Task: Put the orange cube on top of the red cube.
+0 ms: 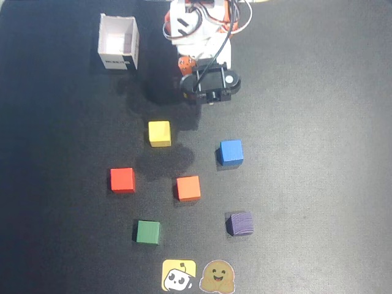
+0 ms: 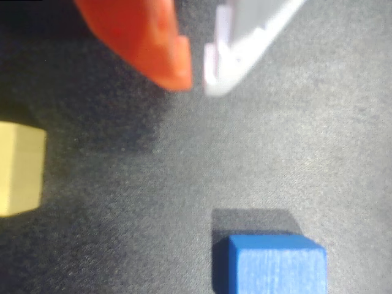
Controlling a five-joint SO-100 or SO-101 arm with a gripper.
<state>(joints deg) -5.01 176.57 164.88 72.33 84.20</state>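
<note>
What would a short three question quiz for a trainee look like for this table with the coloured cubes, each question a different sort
1. True or false: the small plain orange cube already sits on top of the small deeper red cube.
2. Multiple choice: in the wrist view, which two cubes show below the gripper? A) green and purple B) pale yellow cube and bright blue cube C) red and orange
3. Fill in: in the overhead view, the open white cardboard box stands in the upper ____ of the black table mat.

Key
1. False: both rest on the mat, apart.
2. B.
3. Left.
</note>
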